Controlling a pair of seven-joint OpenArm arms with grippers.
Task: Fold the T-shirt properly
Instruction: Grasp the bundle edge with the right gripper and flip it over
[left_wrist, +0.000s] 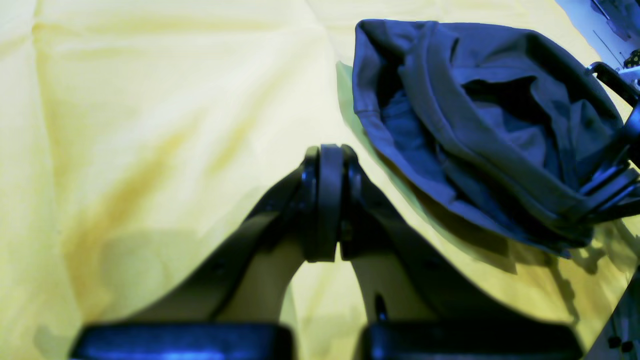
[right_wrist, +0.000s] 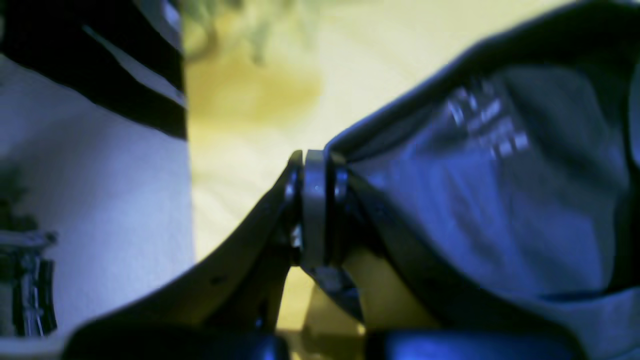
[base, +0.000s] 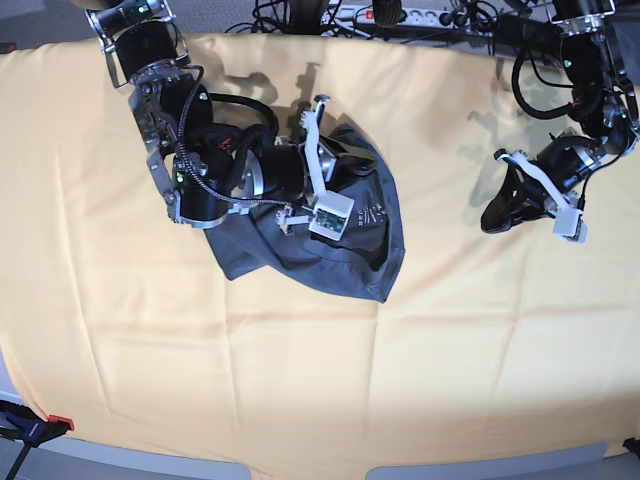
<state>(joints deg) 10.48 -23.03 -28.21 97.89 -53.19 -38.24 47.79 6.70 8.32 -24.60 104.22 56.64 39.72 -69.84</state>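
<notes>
The dark blue-grey T-shirt (base: 350, 250) lies crumpled and partly lifted at the centre-left of the yellow cloth. In the right wrist view its fabric (right_wrist: 500, 200) fills the right side, with the white printed label (right_wrist: 487, 130) blurred. My right gripper (right_wrist: 315, 160) is shut on an edge of the T-shirt. In the left wrist view the T-shirt (left_wrist: 475, 125) is a bunched heap at upper right. My left gripper (left_wrist: 327, 150) is shut and empty over bare yellow cloth, well away from the shirt (base: 490, 222).
The large yellow cloth (base: 300, 380) covers the whole table. Cables and a power strip (base: 400, 15) run along the far edge. A red-tipped clamp (base: 55, 422) sits at the near left corner. The right arm's body (base: 200, 170) lies over the shirt's left part.
</notes>
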